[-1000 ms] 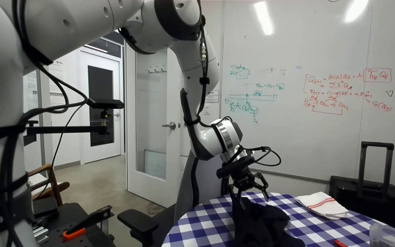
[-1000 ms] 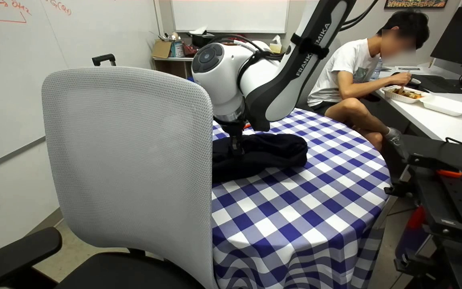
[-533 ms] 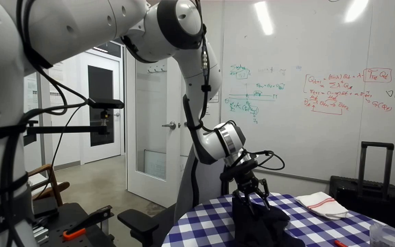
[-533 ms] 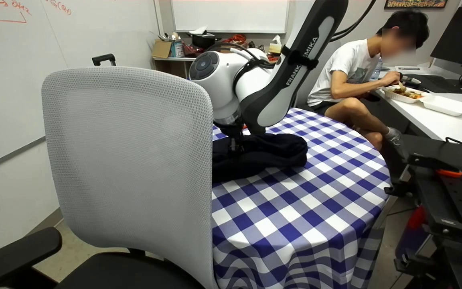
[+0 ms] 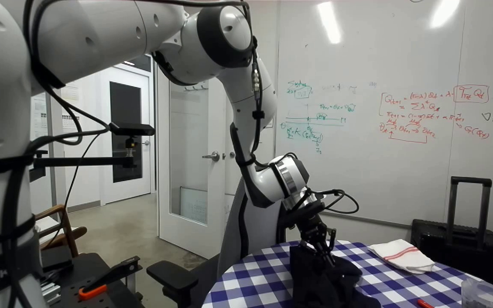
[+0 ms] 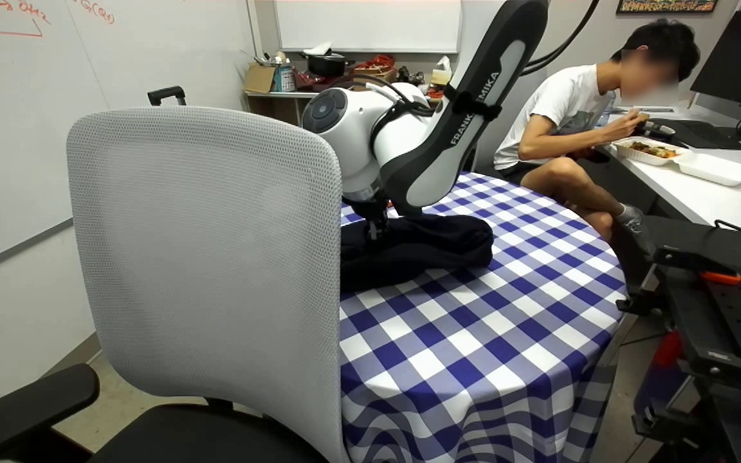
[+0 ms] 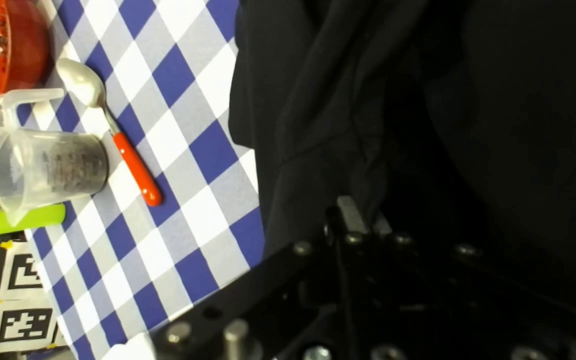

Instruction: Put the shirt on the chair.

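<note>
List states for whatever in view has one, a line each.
Shirt: bunched up on the table
Gripper: closed on the shirt
Chair: upright
Towel: folded
Spoon: lying flat
Measuring cup: upright
Suitcase handle: extended
Food box: open
Glass door: open
Corridor door: looks shut

We see the arm [image 5: 191, 47] arched high and bent at the wrist [image 5: 272, 184]; below it we find the gripper [image 7: 368, 220] slanted downward, its fingers [image 7: 352, 215] nearly together.
</note>
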{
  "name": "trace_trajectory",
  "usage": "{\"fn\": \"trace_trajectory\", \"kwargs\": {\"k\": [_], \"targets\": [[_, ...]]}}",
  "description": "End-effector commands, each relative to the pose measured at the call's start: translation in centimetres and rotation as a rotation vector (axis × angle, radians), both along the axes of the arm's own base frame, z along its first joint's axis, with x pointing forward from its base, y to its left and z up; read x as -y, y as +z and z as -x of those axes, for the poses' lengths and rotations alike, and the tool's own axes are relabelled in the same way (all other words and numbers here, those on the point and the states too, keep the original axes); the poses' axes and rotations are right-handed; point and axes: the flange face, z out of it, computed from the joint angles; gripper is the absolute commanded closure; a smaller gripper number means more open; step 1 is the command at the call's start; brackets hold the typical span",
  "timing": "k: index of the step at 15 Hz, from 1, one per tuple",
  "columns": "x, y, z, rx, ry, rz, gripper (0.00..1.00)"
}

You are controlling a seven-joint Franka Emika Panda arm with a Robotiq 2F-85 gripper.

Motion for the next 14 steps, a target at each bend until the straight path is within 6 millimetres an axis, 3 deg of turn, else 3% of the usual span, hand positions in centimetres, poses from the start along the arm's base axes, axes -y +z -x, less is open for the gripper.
{"fn": "trace_trajectory", "kwargs": {"k": [1, 5, 7, 11, 14], "targets": [[1.1, 2.1, -1.7, 0.057, -0.089, -0.018, 0.98], [3.7, 8.4, -4.4, 0.19, -0.284, -0.104, 0.98], [4.3, 13.3, -6.0, 0.276, -0.357, -0.15, 0.98], [4.3, 22.6, -8.8, 0.471, -0.476, -0.218, 0.98], [3.3, 29.4, -10.0, 0.614, -0.565, -0.269, 0.98]]}}
